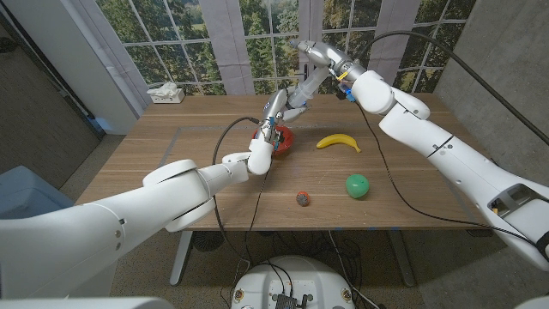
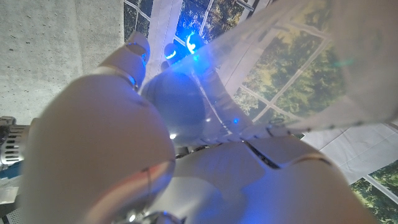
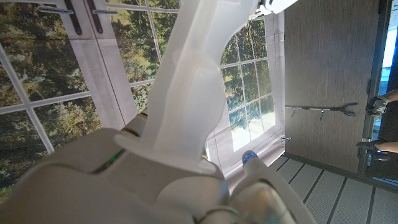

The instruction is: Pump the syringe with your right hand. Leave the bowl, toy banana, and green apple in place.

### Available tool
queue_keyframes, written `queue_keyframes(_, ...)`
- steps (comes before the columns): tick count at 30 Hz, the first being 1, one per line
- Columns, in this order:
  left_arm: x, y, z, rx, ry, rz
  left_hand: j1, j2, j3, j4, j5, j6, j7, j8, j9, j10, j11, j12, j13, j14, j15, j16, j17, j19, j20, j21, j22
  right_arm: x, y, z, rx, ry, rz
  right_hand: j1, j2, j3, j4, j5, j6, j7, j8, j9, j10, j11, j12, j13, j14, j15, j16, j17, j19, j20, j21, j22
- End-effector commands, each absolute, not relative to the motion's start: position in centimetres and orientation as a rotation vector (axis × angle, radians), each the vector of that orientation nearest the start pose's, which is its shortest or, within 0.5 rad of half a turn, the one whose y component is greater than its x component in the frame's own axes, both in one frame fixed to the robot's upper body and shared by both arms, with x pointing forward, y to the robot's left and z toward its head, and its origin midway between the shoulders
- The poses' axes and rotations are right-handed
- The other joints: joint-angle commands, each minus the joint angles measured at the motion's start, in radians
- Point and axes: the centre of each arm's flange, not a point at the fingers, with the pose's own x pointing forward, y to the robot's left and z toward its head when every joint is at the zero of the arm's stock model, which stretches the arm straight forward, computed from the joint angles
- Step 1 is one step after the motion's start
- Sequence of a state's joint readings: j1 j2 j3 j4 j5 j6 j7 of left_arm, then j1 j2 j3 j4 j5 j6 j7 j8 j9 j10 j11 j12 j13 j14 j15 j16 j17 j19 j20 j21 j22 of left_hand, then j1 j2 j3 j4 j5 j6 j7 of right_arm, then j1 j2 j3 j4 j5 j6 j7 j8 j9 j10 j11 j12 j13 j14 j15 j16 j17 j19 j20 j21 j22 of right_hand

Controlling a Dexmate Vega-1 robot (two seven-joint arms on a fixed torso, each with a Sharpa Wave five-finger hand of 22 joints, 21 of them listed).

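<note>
The right hand [image 1: 319, 57] is raised above the far side of the wooden table [image 1: 189, 163], closed around the plunger end of a large translucent syringe [image 1: 300, 88]. In the right wrist view the pale plunger stem [image 3: 193, 74] rises out of that hand's fingers [image 3: 124, 174], with its flange lying against them. The syringe slants down from the right hand toward the left hand [image 1: 270, 129], which holds the lower part of the barrel from below, fingers wrapped round it (the left wrist view, very close and washed in blue light, shows the clear barrel [image 2: 261, 81] crossing in front of that hand's fingers [image 2: 134, 53]). Both arms reach in from the near corners and meet at the syringe over the middle of the table's far half.

Just under the left hand sits a red bowl [image 1: 283, 138], partly hidden by the wrist. To its right, apart from it, lies the yellow toy banana [image 1: 338, 142], curved ends down toward the near edge. Nearer the robot, the green apple [image 1: 357, 185] rests on the wood, and to its left, well apart, a small red-and-dark ball [image 1: 303, 199]. At the table's far left corner stands a white tissue box [image 1: 165, 94]. Behind the table, tall paned windows [image 1: 171, 34] show trees.
</note>
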State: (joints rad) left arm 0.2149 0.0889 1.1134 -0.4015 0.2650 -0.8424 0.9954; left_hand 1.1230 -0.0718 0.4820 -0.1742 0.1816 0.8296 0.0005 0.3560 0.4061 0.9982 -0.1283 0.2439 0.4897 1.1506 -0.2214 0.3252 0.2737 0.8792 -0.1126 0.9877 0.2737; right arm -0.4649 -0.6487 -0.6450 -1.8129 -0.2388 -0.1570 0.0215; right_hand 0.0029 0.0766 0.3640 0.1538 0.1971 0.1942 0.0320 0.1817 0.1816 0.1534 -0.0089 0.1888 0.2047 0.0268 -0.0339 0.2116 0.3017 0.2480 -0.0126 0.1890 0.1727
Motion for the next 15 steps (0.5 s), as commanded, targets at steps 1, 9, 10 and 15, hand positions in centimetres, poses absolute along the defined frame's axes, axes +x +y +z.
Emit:
queue_keyframes(1, 65.91, 7.11, 4.44, 0.606, -1.243, 0.019, 0.199, 0.207, 0.009, 0.001, 0.004, 0.017, 0.007, 0.003, 0.002, 0.007, -0.003, -0.002, 0.004, 0.008, -0.016, -0.004, 0.002, 0.002, -0.104, 0.009, -0.001, 56.02, -12.34, 18.22, -1.090, -0.948, 0.144, 0.005, 0.055, 0.005, 0.006, 0.009, -0.007, 0.001, 0.006, 0.002, 0.000, -0.002, 0.007, 0.002, 0.002, -0.010, -0.001, 0.003, 0.001, -0.008, 0.005, 0.001)
queue_keyframes(9, 66.21, 7.02, 4.57, 0.611, -1.223, 0.018, 0.200, 0.206, 0.010, 0.001, 0.004, 0.020, 0.006, 0.003, 0.003, 0.008, -0.003, -0.005, 0.003, 0.010, -0.016, -0.004, 0.001, -0.001, -0.104, 0.017, -0.007, 56.49, -12.15, 18.07, -1.091, -0.940, 0.149, 0.006, 0.055, 0.005, 0.007, 0.009, -0.008, 0.000, 0.007, 0.002, -0.001, -0.003, 0.008, 0.002, 0.003, -0.010, -0.001, 0.001, 0.001, -0.008, 0.005, 0.000)
queue_keyframes(10, 66.23, 6.99, 4.56, 0.612, -1.221, 0.018, 0.201, 0.206, 0.010, 0.001, 0.004, 0.020, 0.006, 0.003, 0.003, 0.008, -0.004, -0.005, 0.004, 0.010, -0.016, -0.004, 0.001, -0.001, -0.104, 0.018, -0.008, 56.52, -12.15, 18.04, -1.090, -0.941, 0.148, 0.006, 0.055, 0.005, 0.007, 0.009, -0.008, -0.001, 0.007, 0.002, -0.001, -0.002, 0.008, 0.002, 0.003, -0.009, -0.001, 0.001, 0.001, -0.008, 0.005, 0.000)
queue_keyframes(15, 66.27, 6.93, 4.57, 0.611, -1.217, 0.015, 0.201, 0.205, 0.010, 0.001, 0.004, 0.019, 0.007, 0.002, 0.003, 0.008, -0.006, -0.006, 0.006, 0.011, -0.016, -0.004, 0.001, -0.002, -0.104, 0.023, -0.011, 56.63, -12.14, 17.84, -1.088, -0.940, 0.149, 0.007, 0.056, 0.005, 0.007, 0.010, -0.007, -0.001, 0.008, 0.002, -0.002, -0.003, 0.008, 0.002, 0.002, -0.009, -0.001, 0.000, 0.001, -0.008, 0.005, 0.000)
